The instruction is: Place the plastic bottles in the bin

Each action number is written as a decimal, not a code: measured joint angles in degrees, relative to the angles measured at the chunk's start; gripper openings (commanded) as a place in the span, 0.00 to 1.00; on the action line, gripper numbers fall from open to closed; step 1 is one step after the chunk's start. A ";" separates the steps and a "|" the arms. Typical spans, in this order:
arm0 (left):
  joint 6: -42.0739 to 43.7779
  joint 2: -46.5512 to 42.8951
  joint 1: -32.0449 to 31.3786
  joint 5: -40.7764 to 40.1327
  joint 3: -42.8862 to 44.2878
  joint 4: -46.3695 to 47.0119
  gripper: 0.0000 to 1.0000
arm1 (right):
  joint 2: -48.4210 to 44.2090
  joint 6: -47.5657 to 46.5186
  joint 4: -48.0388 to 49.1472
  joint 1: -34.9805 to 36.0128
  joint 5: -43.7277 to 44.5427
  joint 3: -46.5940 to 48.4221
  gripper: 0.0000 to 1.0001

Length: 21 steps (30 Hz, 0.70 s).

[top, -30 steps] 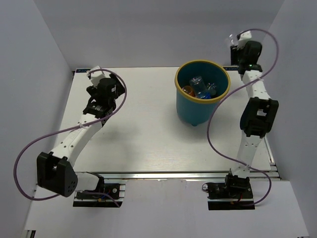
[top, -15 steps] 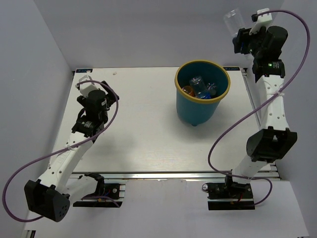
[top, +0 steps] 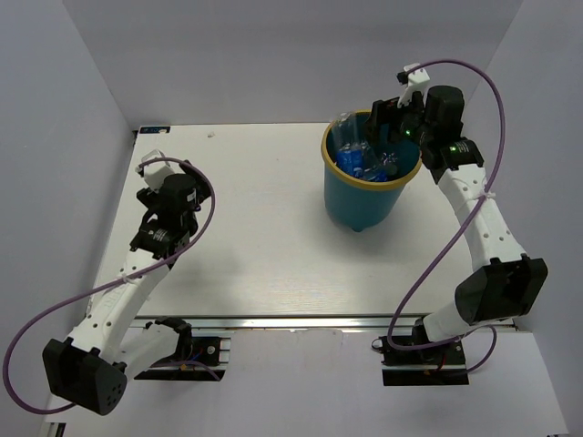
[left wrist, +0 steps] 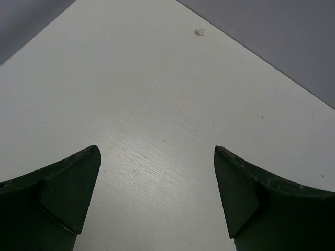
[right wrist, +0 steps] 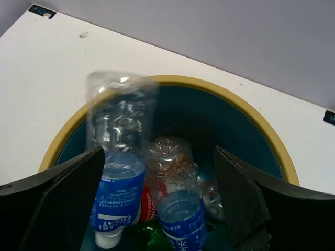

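Note:
The bin is a teal bucket with a yellow rim, standing at the back right of the table. My right gripper hangs over its mouth, open. A clear plastic bottle with a blue label is loose between the spread fingers. It is blurred, cap down, and partly inside the bin. Below it lie another blue-labelled bottle, a red-labelled one and a green one. My left gripper is open over bare table at the left, with nothing between its fingers.
A tiny white scrap lies near the table's back edge. Grey walls close in the left, back and right sides. A black tag marks the table's far corner.
My right arm swung from high at the back right to above the bin and opened, letting go of the clear bottle. The left arm drew back towards the left edge.

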 measured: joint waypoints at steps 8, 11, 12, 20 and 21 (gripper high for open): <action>-0.48 -1.51 0.83 -0.61 -0.39 -0.70 0.98 | -2.14 4.68 -0.11 -0.55 4.42 -0.04 0.89; -0.70 -0.52 3.91 1.81 -0.48 -0.66 0.98 | -5.70 7.45 0.11 -2.47 10.01 -1.20 0.90; -0.83 0.02 5.53 2.97 -0.52 -0.63 0.98 | -7.48 8.61 0.55 -4.35 10.73 -2.43 0.89; -2.73 2.10 19.56 14.38 -4.31 2.08 0.98 | -24.70 21.38 1.79 -18.34 19.17 -27.02 0.89; -2.97 2.21 21.51 15.65 -4.79 2.40 0.98 | -26.99 23.43 1.68 -18.21 20.65 -31.34 0.89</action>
